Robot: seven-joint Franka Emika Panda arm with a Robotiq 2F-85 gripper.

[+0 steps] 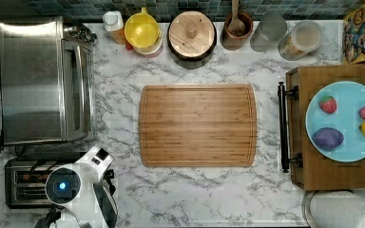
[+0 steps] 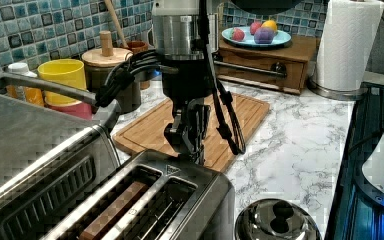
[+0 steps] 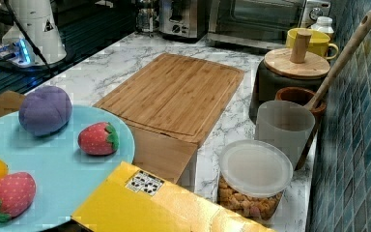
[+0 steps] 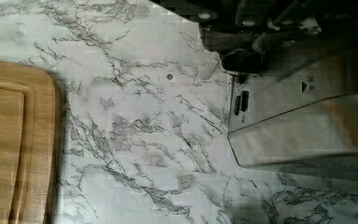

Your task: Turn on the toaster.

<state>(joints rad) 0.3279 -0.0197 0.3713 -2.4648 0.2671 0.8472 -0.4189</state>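
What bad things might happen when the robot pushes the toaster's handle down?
The gripper sits at the far end of the toaster, so it may slip off the lever and miss. A hard push might slide the toaster toward the toaster oven. The dangling black cables could snag on the toaster's corner.

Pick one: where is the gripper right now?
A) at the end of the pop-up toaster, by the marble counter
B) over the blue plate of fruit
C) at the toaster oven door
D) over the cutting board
A: in the left view the gripper hangs at the far end of the toaster, and in the top view the arm sits over the toaster's end nearest the cutting board.
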